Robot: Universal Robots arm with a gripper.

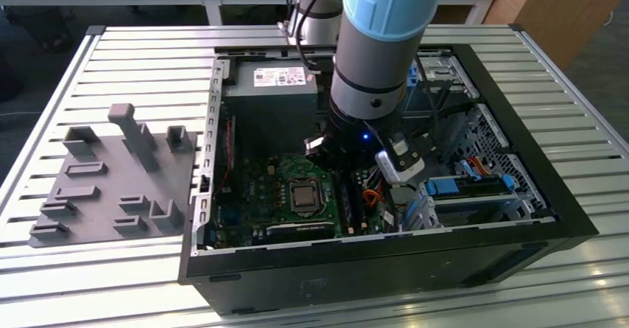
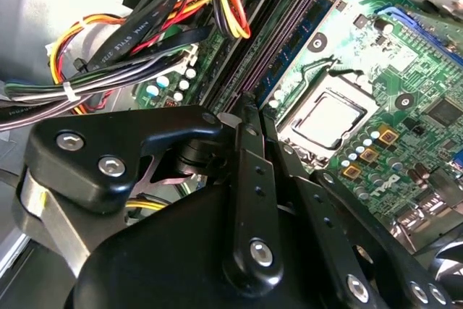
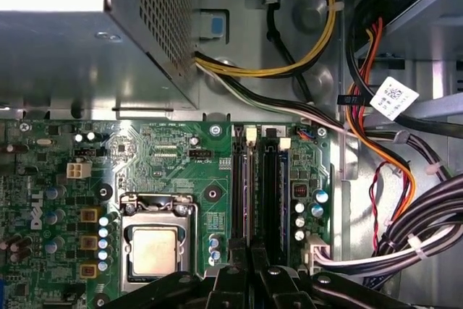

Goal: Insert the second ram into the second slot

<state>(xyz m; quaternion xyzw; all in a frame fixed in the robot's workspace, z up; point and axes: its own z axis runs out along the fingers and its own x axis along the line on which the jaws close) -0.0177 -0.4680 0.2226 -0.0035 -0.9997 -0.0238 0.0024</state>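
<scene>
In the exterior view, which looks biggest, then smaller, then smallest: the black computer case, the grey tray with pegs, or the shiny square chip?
1. Black computer case
2. Grey tray with pegs
3. Square chip

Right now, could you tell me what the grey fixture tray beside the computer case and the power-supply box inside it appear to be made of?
The grey fixture tray looks like matte moulded or printed plastic: uniform grey, no shine, with blocky posts and slots. The power-supply box looks like bare sheet metal with a dull silvery finish: one perforated vent wall, folded edges and a bright glare patch on one face.
</scene>
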